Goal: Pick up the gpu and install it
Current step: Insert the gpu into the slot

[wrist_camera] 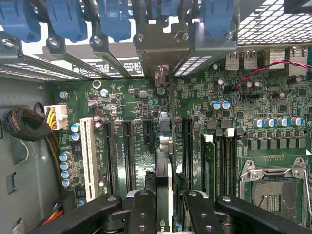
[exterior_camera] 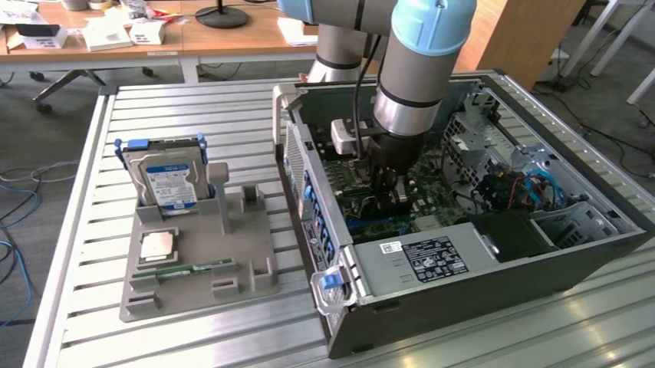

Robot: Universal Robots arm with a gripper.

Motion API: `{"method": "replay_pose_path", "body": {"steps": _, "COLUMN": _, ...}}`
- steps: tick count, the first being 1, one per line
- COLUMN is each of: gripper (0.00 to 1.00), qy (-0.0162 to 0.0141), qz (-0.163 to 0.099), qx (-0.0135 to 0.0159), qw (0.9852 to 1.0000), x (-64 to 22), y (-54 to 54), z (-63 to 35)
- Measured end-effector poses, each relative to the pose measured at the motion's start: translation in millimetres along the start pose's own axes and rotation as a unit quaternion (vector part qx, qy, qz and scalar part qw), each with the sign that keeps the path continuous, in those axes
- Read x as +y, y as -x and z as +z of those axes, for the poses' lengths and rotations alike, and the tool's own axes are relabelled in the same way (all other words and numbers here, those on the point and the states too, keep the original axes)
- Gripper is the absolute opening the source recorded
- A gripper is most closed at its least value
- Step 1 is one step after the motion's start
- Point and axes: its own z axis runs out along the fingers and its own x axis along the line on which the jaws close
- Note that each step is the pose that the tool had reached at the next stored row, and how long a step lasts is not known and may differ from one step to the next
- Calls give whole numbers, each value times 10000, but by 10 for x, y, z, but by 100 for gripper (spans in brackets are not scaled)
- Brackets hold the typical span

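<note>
Edgewise, gpu (wrist_camera: 164,161) between gripper (wrist_camera: 163,207) fingers

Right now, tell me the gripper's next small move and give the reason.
Probably ease the gripper straight down toward the motherboard. It holds the gpu edge-on inside the computer case, in line with the long slots beside it, bracket end at the rear openings. Whether the card is seated I cannot tell.

Arm (exterior_camera: 409,84) vertical, wrist down; claw (wrist_camera: 165,209) fingers (wrist_camera: 141,209) clamped on thin card edge.
</note>
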Motion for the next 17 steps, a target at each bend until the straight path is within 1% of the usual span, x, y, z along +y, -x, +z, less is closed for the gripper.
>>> {"method": "replay_pose_path", "body": {"steps": 8, "gripper": 26, "qy": -2, "qz": -1, "qx": 2, "qw": 10000, "x": 21, "y": 7, "z": 2}}
{"method": "replay_pose_path", "body": {"steps": 17, "gripper": 26, "qy": -3, "qz": -1, "qx": 8, "qw": 10000, "x": 25, "y": 7, "z": 16}}
